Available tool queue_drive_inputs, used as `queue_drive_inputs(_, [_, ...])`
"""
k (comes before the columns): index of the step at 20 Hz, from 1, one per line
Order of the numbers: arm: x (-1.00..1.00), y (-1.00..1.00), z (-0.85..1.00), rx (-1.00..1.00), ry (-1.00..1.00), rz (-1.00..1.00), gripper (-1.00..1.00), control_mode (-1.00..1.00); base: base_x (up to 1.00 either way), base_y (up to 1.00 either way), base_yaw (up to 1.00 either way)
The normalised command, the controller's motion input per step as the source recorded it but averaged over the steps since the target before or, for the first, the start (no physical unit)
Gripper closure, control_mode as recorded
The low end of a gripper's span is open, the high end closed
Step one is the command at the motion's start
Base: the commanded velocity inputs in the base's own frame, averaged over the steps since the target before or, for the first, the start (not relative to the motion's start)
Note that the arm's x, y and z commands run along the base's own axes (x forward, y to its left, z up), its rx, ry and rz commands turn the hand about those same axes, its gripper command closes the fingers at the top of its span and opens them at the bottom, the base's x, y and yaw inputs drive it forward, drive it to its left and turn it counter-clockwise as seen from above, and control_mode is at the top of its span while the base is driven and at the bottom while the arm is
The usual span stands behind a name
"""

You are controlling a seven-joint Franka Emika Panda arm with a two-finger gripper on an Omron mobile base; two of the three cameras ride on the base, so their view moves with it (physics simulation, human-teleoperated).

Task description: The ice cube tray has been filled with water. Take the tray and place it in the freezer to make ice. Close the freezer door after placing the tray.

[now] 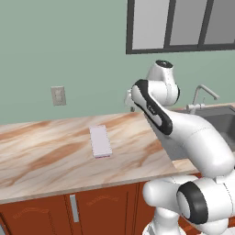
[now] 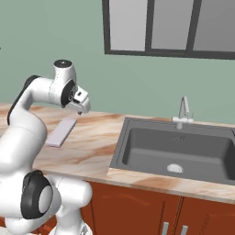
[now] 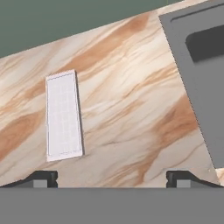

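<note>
Gripper point(image 3: 112, 177) wide open, holding nothing, up high over the counter point(image 3: 131, 109) to look down first. Tray point(image 3: 64, 115) flat on the counter, off to one side, not touched yet. Sink point(image 2: 176, 151) well apart. Freezer not in sight.

We see a sage-green wall point(image 1: 55, 46) with a dark-framed window point(image 2: 151, 27) and a white outlet plate point(image 1: 58, 95), above a marbled brown-and-cream tabletop point(image 1: 41, 151), a grey sink point(image 2: 179, 151) and reddish wooden cabinets point(image 2: 137, 211).
</note>
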Motion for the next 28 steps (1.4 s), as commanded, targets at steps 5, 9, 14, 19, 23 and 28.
queue_drive_inputs(5, [0.16,0.31,-0.37,0.07,0.0,0.0,-1.0,-1.0,0.0,0.0,0.0])
queue_drive_inputs(9, [0.32,0.44,-0.42,0.0,0.0,0.0,-1.0,-1.0,0.0,0.0,0.0])
queue_drive_inputs(14, [0.48,0.32,-0.23,0.0,0.03,0.0,-1.0,-1.0,0.0,0.0,0.0])
queue_drive_inputs(19, [0.51,0.08,-0.16,-0.03,0.03,0.0,-1.0,-1.0,0.0,0.0,0.0])
queue_drive_inputs(23, [0.19,0.02,-0.16,-0.07,0.0,-0.07,-1.0,-1.0,0.0,0.0,0.0])
queue_drive_inputs(28, [0.4,0.07,-0.21,-0.05,0.08,-0.03,-1.0,-1.0,0.0,0.0,0.0])
